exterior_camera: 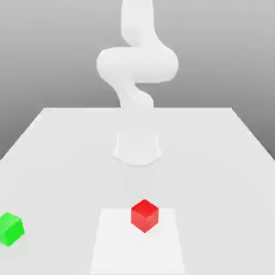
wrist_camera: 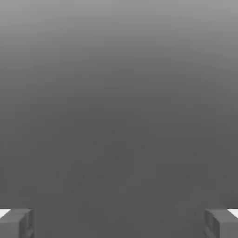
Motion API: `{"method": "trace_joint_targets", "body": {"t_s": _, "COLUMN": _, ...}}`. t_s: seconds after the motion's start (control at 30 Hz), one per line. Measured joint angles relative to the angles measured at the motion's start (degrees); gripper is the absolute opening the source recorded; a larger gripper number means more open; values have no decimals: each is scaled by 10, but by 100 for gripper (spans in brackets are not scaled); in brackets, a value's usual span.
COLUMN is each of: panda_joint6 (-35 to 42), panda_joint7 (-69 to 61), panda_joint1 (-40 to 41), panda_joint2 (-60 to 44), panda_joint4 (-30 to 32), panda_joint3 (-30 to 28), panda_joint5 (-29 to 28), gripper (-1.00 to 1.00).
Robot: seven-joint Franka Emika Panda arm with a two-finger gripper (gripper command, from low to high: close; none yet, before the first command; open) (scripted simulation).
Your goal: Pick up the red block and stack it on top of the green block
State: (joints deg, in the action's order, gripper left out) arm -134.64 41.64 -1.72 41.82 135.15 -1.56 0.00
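Exterior view shows a pale table [exterior_camera: 225,161] with a white robot arm [exterior_camera: 137,64] rising from a round base [exterior_camera: 137,149] that stands at the middle of the table, toward its far edge. From the base the arm climbs, bends into a thick elbow toward the exterior view's right, and goes on up past the top of the picture. The red block [exterior_camera: 144,215] sits near the table's near edge, about midway between the side edges, turned so that one corner points toward the camera. It rests on a lighter rectangular patch [exterior_camera: 115,247] of the tabletop that runs to the near edge, and it lies close to that patch's far edge. The green block [exterior_camera: 11,229] sits well apart from the red one, close to the table's side edge at the exterior view's left, also near the near edge and likewise turned corner-on. Nothing touches either block, and both rest flat on the table. Hand view shows the gripper [wrist_camera: 119,224] against a plain grey background, with two grey fingertips [wrist_camera: 16,223] at opposite sides of the picture, so the claw is spread wide with nothing between its jaws.
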Motion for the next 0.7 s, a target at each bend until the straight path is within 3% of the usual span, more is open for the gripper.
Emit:
{"method": "trace_joint_targets", "body": {"t_s": 0.57, "panda_joint6": -247, "panda_joint7": -352, "panda_joint1": -102, "panda_joint2": -359, "panda_joint4": 272, "panda_joint3": -80, "panda_joint5": -11, "gripper": 0}}
{"method": "trace_joint_targets", "body": {"t_s": 0.7, "panda_joint6": -320, "panda_joint7": -399, "panda_joint1": -101, "panda_joint2": -451, "panda_joint4": 280, "panda_joint3": -67, "panda_joint5": 19, "gripper": 0}}
